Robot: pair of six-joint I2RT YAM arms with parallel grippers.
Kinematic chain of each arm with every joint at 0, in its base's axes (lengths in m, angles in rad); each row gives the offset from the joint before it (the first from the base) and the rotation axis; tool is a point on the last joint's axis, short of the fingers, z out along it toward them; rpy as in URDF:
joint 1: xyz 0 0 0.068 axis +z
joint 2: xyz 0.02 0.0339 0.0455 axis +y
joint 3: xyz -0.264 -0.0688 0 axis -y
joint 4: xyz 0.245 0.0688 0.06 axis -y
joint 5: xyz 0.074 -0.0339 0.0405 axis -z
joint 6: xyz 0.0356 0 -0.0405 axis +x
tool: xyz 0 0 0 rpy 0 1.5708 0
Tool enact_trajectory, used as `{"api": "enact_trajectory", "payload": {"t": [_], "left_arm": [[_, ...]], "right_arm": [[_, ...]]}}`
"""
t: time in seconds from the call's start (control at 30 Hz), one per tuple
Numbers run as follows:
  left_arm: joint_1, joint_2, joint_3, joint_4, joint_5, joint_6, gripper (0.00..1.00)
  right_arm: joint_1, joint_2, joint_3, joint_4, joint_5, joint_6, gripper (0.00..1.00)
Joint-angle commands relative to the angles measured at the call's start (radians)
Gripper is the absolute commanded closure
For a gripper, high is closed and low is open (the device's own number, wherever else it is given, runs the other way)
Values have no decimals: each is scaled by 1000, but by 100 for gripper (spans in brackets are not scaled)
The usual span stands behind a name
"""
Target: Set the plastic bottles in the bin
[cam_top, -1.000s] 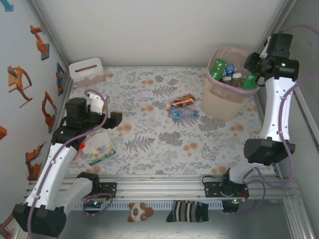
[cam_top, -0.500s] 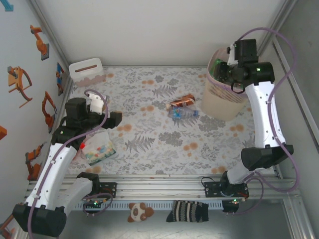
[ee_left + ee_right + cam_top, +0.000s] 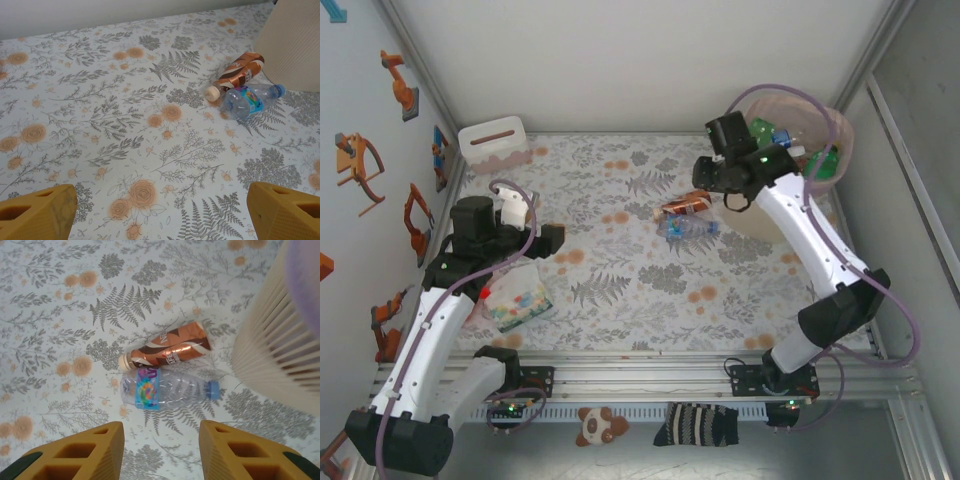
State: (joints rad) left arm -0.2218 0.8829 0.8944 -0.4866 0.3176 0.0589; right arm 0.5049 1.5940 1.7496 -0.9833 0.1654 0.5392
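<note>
Right gripper (image 3: 161, 440), apart and empty, is hovering above clear bottle (image 3: 167, 389) and brown bottle (image 3: 170, 351) beside bin (image 3: 270, 350); left gripper (image 3: 160, 205) is gaping

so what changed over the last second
The right gripper swung left from over the bin and now hovers, empty, above the brown bottle and clear bottle on the table. The left gripper, both bottles and the bin stayed put.
</note>
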Motion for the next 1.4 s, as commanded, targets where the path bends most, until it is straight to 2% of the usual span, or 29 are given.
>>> {"api": "enact_trajectory", "payload": {"t": [0.0,0.13,0.23,0.33,0.5,0.6,0.77,0.93,0.97,1.0,1.13,1.37], "left_arm": [[4,-12,20,-4,14,-2,12],[4,-23,18,-4,15,-2,12],[4,-32,18,-3,18,-3,12],[4,-37,17,0,25,-6,12],[5,-40,18,0,29,-10,12],[5,-47,16,0,29,-9,12],[4,-49,16,0,26,-9,12],[4,-52,14,0,21,-9,12],[4,-53,14,0,21,-10,12],[5,-54,14,0,20,-9,12],[4,-53,14,-1,21,-10,12],[4,-54,14,-1,19,-9,12]], "right_arm": [[36,-8,-60,88,175,311,56],[95,10,-150,141,259,589,51],[125,68,-146,98,312,772,47],[132,126,-158,62,317,951,43],[137,209,-223,105,304,1182,41],[142,266,-230,166,295,1235,39],[146,348,-217,253,230,1308,26],[146,409,-195,291,169,1343,19],[146,420,-194,298,158,1350,12],[145,428,-193,302,151,1353,10],[146,457,-186,304,142,1361,7],[129,490,-170,319,123,1343,7]]}}
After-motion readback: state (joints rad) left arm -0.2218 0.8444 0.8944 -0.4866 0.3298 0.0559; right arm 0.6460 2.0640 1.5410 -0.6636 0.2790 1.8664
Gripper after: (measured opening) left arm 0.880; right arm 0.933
